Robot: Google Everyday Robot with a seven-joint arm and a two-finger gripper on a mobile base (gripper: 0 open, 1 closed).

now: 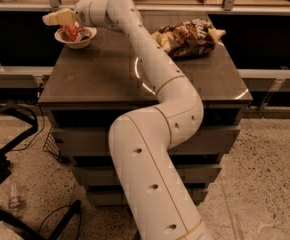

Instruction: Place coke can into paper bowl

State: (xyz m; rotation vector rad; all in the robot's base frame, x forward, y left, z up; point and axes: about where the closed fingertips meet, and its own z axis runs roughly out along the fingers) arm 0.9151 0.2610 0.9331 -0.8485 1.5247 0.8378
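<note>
The paper bowl (pixel 86 39) stands at the far left corner of the dark table (pixel 105 74). The red coke can (pixel 72 32) lies tilted inside the bowl, its silver end towards the right. My gripper (pixel 52 18) is just above the bowl's left side, pointing left. It is open and holds nothing. The can sits below the wrist, apart from the fingers.
A brown and yellow snack bag (pixel 187 36) lies at the table's far right. My arm (pixel 155 69) crosses the table's middle from the front. A counter ledge (pixel 150 6) runs behind the table. Black cables and a frame (pixel 5 134) are on the floor at the left.
</note>
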